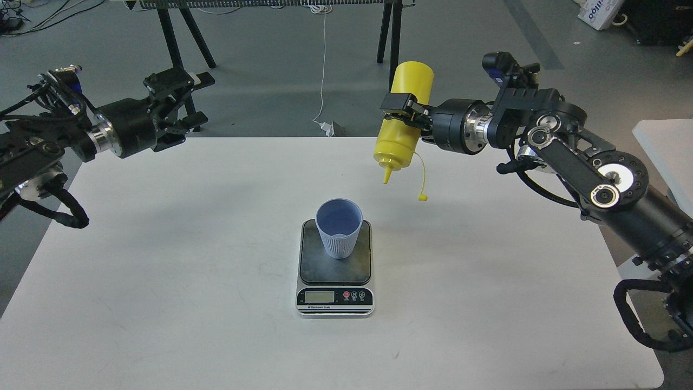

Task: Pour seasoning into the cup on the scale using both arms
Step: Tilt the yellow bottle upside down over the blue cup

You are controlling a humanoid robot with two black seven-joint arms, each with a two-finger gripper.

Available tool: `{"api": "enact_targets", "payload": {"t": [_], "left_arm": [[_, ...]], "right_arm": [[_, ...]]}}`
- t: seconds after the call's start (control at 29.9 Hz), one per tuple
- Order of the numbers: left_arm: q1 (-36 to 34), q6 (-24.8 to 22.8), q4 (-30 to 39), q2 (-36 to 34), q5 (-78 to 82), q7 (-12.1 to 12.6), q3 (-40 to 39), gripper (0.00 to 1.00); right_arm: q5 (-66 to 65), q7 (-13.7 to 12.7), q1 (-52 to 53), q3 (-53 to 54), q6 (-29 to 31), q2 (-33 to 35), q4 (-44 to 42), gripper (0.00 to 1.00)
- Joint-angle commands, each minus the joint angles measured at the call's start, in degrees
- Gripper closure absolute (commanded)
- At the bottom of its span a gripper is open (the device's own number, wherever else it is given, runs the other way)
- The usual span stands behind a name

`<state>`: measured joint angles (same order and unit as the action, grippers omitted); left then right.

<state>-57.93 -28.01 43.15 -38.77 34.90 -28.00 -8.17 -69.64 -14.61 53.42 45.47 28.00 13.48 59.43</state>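
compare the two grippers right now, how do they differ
The right gripper is shut on the yellow seasoning bottle, held nozzle-down in the air; the left gripper is open and holds nothing. The right gripper is above the table, up and to the right of the cup on the scale; the left hangs by the table's far left edge. Both are black and raised off the table.
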Motion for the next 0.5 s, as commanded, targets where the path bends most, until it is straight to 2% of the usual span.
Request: {"api": "enact_targets", "payload": {"t": [0.0, 0.33, 0.47], "left_arm": [[0.01, 0.01, 0.01, 0.1, 0.0, 0.0, 0.0, 0.01], [0.1, 0.01, 0.01, 0.1, 0.0, 0.0, 0.0, 0.01], [0.1, 0.01, 0.01, 0.01, 0.0, 0.0, 0.0, 0.01]], "right_arm": [[-0.67, 0.2, 0.02, -0.99, 0.0, -1.78, -0.19, 0.99], [-1.11, 4.5, 0.02, -5.3, 0.0, -6.88, -2.65, 0.99], [-4.71, 8.28, 0.02, -5.3, -2.32, -8.64, -3.79, 0.99]]}}
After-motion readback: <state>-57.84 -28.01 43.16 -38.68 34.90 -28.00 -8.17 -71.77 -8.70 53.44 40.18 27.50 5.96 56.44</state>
